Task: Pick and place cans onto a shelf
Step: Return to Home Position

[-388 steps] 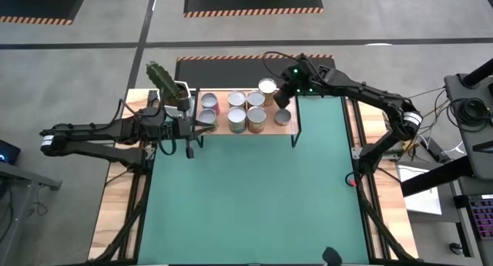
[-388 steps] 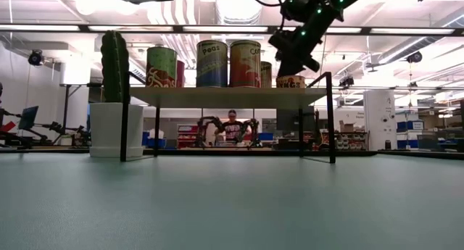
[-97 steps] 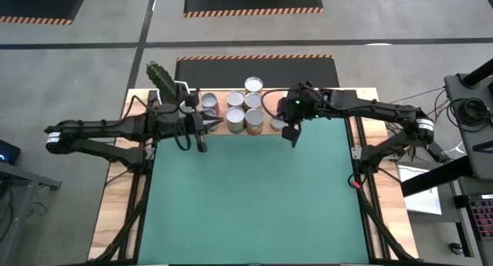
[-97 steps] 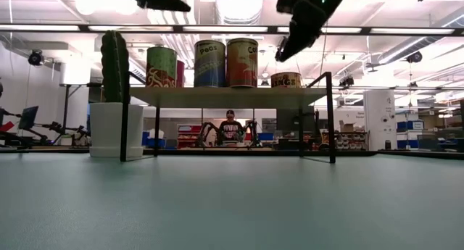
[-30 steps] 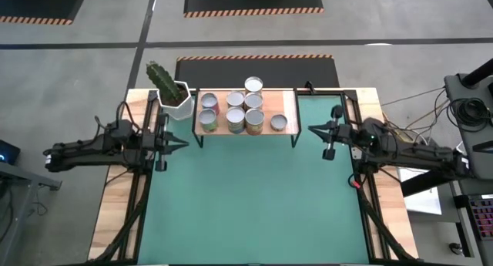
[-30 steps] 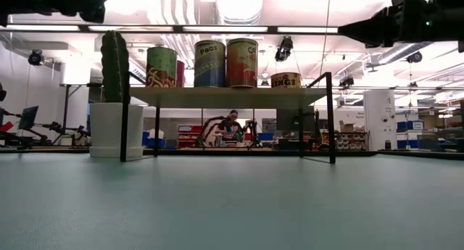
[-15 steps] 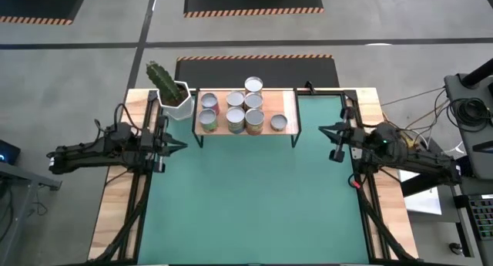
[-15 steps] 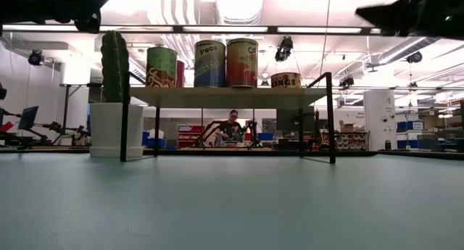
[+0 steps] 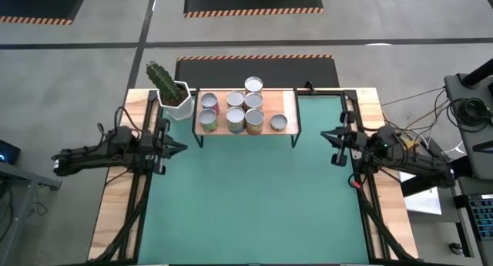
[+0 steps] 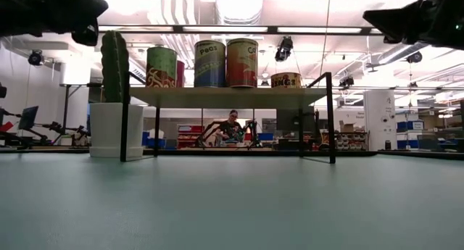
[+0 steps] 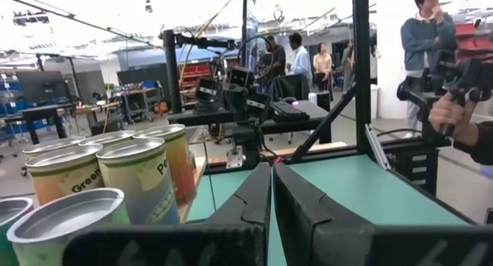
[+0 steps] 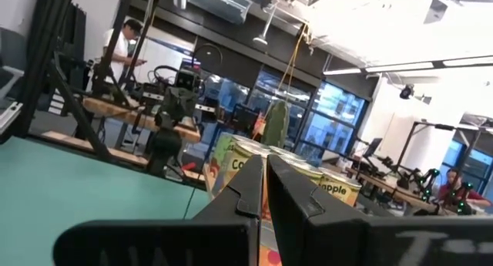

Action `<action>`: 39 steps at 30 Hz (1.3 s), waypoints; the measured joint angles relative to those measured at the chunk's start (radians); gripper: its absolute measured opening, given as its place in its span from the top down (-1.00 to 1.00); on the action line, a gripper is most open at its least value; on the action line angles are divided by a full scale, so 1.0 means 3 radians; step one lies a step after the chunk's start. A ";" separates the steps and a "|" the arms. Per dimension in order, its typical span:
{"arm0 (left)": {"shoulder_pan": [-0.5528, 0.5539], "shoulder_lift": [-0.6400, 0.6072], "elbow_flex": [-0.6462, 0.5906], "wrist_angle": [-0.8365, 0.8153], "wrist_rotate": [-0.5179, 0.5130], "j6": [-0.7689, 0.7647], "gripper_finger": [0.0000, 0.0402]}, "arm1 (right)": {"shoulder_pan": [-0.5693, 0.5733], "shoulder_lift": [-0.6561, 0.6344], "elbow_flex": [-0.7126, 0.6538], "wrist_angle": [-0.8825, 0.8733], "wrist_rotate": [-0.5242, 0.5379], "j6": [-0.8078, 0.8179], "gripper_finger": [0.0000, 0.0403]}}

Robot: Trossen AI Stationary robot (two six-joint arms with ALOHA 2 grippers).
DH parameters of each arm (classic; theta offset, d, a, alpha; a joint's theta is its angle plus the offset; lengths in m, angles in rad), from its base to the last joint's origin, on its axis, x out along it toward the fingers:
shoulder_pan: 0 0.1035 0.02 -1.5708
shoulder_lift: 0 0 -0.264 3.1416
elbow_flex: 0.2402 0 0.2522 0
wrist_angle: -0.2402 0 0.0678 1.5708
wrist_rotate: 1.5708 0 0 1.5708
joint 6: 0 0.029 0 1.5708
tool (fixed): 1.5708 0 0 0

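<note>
The green-matted table (image 9: 246, 204) is widest in view, and the shelf (image 9: 286, 102) stands against the middle of its far edge, taking about a third of that edge. From the shelf's front legs the green mat runs open to the near edge. More open mat lies past the shelf's right end, out to the table's right edge.

The left arm (image 9: 92, 153) lies along the mat's left border, in front of the shelf and off to its left. The right arm (image 9: 400, 152) lies along the right border, off to the shelf's right. In the low view both show only in the upper corners, outside the shelf's legs.

A white cactus pot (image 9: 177, 98) stands just beside the shelf's left end, near the table's far left corner.

The cans (image 9: 245, 110), eight of them, stand upright on the shelf. They crowd its left and middle, one stands near the back edge, and a short one stands alone towards the right end.

The left gripper (image 9: 177, 146) points towards the mat, well apart from the shelf's left front leg. Its fingers (image 11: 254, 208) are pressed almost together with only a thin slit between them, and they hold nothing. The right gripper (image 9: 325, 133) is near the mat's right edge, apart from the shelf's right end. Its fingers (image 12: 246, 189) are likewise drawn together on nothing.

A person (image 10: 232, 125) shows far off beneath the shelf board.
</note>
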 joint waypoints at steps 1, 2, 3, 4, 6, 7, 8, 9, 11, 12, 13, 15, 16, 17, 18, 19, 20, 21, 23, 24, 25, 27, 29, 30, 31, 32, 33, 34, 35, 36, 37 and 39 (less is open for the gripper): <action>0.0000 -0.0023 -0.0033 0.0023 0.0000 -0.0002 1.00 | 0.0001 -0.0040 -0.0031 0.0005 -0.0001 0.0016 0.96; 0.0000 -0.0046 -0.0070 0.0050 0.0000 -0.0003 1.00 | 0.0000 -0.0079 -0.0064 0.0004 0.0000 0.0020 0.96; 0.0000 -0.0070 -0.0108 0.0067 0.0000 -0.0011 1.00 | 0.0001 -0.0119 -0.0101 0.0001 0.0000 0.0018 0.96; 0.0000 -0.0094 -0.0136 0.0075 0.0000 -0.0014 1.00 | 0.0000 -0.0162 -0.0138 -0.0001 0.0000 0.0020 0.96; 0.0000 -0.0133 -0.0174 0.0085 -0.0001 -0.0030 1.00 | 0.0001 -0.0243 -0.0200 0.0009 0.0000 0.0040 0.96; 0.0000 -0.0149 -0.0187 0.0100 -0.0001 -0.0035 1.00 | 0.0001 -0.0271 -0.0229 0.0002 0.0001 0.0062 0.96; -0.0001 -0.0163 -0.0203 0.0116 -0.0001 -0.0038 1.00 | 0.0001 -0.0272 -0.0250 -0.0034 -0.0001 0.0082 0.96; 0.0000 -0.0176 -0.0221 0.0142 -0.0001 -0.0039 1.00 | 0.0001 -0.0270 -0.0252 -0.0025 0.0001 0.0085 0.96; -0.0001 -0.0201 -0.0260 0.0184 -0.0001 -0.0039 1.00 | 0.0000 -0.0264 -0.0253 -0.0059 0.0000 0.0084 0.96; -0.0001 -0.0211 -0.0279 0.0208 -0.0001 -0.0039 1.00 | 0.0000 -0.0263 -0.0253 -0.0081 0.0000 0.0085 0.96; -0.0001 -0.0227 -0.0299 0.0219 -0.0001 -0.0040 1.00 | 0.0000 -0.0269 -0.0254 -0.0119 -0.0001 0.0089 0.96; -0.0001 -0.0246 -0.0353 0.0242 -0.0001 -0.0072 1.00 | 0.0000 -0.0271 -0.0254 -0.0163 -0.0048 0.0086 0.96; 0.0000 -0.0255 -0.0394 0.0260 -0.0001 -0.0098 1.00 | 0.0000 -0.0271 -0.0254 -0.0172 -0.0075 0.0080 0.96; -0.0001 -0.0259 -0.0438 0.0291 -0.0001 -0.0111 1.00 | 0.0000 -0.0271 -0.0257 -0.0174 -0.0087 0.0080 0.96; -0.0001 -0.0256 -0.0479 0.0351 -0.0001 -0.0122 1.00 | 0.0000 -0.0267 -0.0258 -0.0180 -0.0093 0.0081 0.96; -0.0001 -0.0258 -0.0533 0.0436 -0.0001 -0.0125 1.00 | 0.0000 -0.0266 -0.0258 -0.0199 -0.0097 0.0080 0.96; -0.0001 -0.0259 -0.0594 0.0548 -0.0001 -0.0125 1.00 | 0.0001 -0.0266 -0.0258 -0.0220 -0.0095 0.0076 0.96; -0.0001 -0.0258 -0.0647 0.0619 -0.0001 -0.0123 1.00 | 0.0000 -0.0266 -0.0259 -0.0246 -0.0097 0.0052 0.96; -0.0001 -0.0248 -0.0654 0.0643 -0.0001 -0.0135 1.00 | 0.0000 -0.0266 -0.0259 -0.0285 -0.0097 0.0039 0.96; -0.0001 -0.0238 -0.0654 0.0693 -0.0001 -0.0149 1.00 | 0.0001 -0.0261 -0.0259 -0.0299 -0.0098 0.0043 0.96; -0.0001 -0.0233 -0.0654 0.0737 -0.0001 -0.0150 1.00 | 0.0000 -0.0261 -0.0259 -0.0307 -0.0100 0.0053 0.96; -0.0001 -0.0234 -0.0654 0.0771 -0.0001 -0.0123 1.00 | 0.0000 -0.0249 -0.0261 -0.0331 -0.0125 0.0082 0.96; -0.0001 -0.0234 -0.0654 0.0778 -0.0002 -0.0074 1.00 | 0.0001 -0.0242 -0.0261 -0.0360 -0.0149 0.0084 0.96; -0.0001 -0.0234 -0.0654 0.0778 -0.0008 -0.0058 1.00 | 0.0001 -0.0241 -0.0261 -0.0374 -0.0149 0.0096 0.96; -0.0001 -0.0234 -0.0654 0.0778 -0.0027 -0.0046 1.00 | 0.0001 -0.0234 -0.0261 -0.0391 -0.0149 0.0100 0.96; -0.0001 -0.0233 -0.0654 0.0776 -0.0059 -0.0048 1.00 | 0.0001 -0.0230 -0.0262 -0.0406 -0.0148 0.0108 0.96; -0.0001 -0.0233 -0.0654 0.0770 -0.0073 -0.0059 1.00 | 0.0001 -0.0230 -0.0262 -0.0418 -0.0149 0.0126 0.96; -0.0001 -0.0233 -0.0654 0.0750 -0.0074 -0.0078 1.00 | 0.0000 -0.0226 -0.0262 -0.0435 -0.0148 0.0155 0.96; -0.0001 -0.0228 -0.0654 0.0714 -0.0074 -0.0113 1.00 | 0.0000 -0.0220 -0.0262 -0.0457 -0.0148 0.0181 0.96; -0.0001 -0.0227 -0.0654 0.0673 -0.0072 -0.0123 1.00 | 0.0000 -0.0213 -0.0262 -0.0480 -0.0148 0.0213 0.96; -0.0001 -0.0224 -0.0654 0.0655 -0.0070 -0.0125 1.00 | 0.0001 -0.0201 -0.0262 -0.0490 -0.0148 0.0261 0.96; -0.0001 -0.0219 -0.0654 0.0644 -0.0069 -0.0125 1.00 | 0.0001 -0.0185 -0.0263 -0.0542 -0.0148 0.0380 0.96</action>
